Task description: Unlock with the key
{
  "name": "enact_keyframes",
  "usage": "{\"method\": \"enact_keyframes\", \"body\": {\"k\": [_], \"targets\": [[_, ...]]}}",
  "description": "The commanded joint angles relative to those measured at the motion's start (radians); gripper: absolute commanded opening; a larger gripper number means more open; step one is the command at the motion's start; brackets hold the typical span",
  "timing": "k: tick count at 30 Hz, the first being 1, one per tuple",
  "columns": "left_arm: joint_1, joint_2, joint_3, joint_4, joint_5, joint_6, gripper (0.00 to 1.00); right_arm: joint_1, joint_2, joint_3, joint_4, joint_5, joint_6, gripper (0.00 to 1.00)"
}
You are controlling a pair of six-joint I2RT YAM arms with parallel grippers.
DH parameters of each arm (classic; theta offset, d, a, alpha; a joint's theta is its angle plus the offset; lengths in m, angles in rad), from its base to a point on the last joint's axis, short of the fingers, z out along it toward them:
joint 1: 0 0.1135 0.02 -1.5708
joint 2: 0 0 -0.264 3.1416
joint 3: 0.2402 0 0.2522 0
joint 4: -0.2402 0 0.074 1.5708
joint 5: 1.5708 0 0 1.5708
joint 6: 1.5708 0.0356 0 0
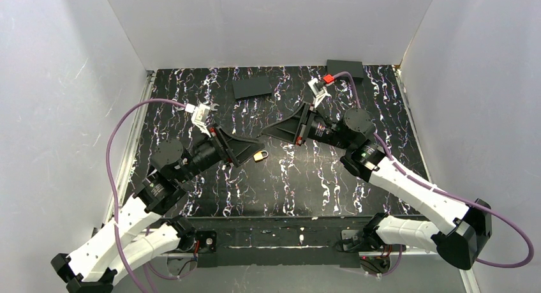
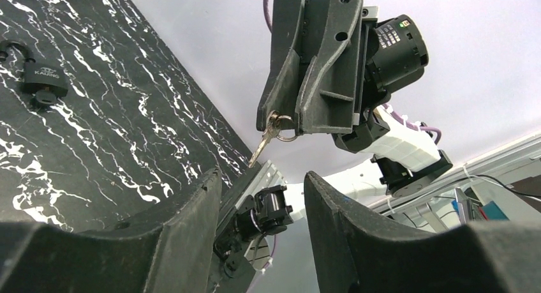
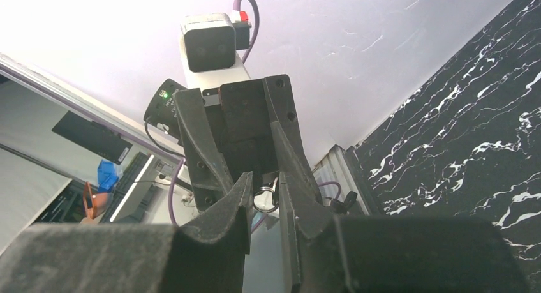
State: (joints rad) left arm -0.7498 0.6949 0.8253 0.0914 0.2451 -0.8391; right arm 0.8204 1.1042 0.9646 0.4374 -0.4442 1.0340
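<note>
Over the marbled table [image 1: 319, 178], the left gripper [image 1: 250, 151] has its jaws apart and empty, well above the brass padlock [image 1: 260, 155]. It should probably close on the key next and take it from the right gripper. The right gripper [image 2: 279, 122] is pinched on the key [image 2: 263, 143], raised above the table. The blade needs lining up squarely with the keyhole before pushing.

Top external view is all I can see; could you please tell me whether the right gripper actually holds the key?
Observer: Yes. In the left wrist view the right gripper pinches a ring between its fingers, and the key on that ring sticks out past the fingertips.
Operator: Thank you. Is the left gripper gripping anything?
Observer: No. Its own camera shows the left gripper open, with nothing between its fingers.
</note>
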Motion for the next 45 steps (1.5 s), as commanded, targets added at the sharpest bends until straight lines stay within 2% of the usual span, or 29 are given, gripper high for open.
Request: {"method": "enact_keyframes", "body": {"k": [1, 19, 41, 45], "targets": [[0.000, 0.002, 0.015, 0.056, 0.034, 0.029, 0.48, 0.006, -0.005, 0.048, 0.045, -0.007, 0.027, 0.01], [0.013, 0.003, 0.026, 0.061, 0.010, 0.049, 0.37, 0.006, 0.001, 0.055, 0.057, -0.032, 0.046, 0.01], [0.013, 0.015, 0.041, 0.090, 0.021, 0.066, 0.35, 0.012, 0.011, 0.042, 0.073, -0.051, 0.065, 0.01], [0.015, 0.017, 0.041, 0.098, 0.029, 0.066, 0.30, 0.014, 0.012, 0.042, 0.073, -0.051, 0.065, 0.01]]}}
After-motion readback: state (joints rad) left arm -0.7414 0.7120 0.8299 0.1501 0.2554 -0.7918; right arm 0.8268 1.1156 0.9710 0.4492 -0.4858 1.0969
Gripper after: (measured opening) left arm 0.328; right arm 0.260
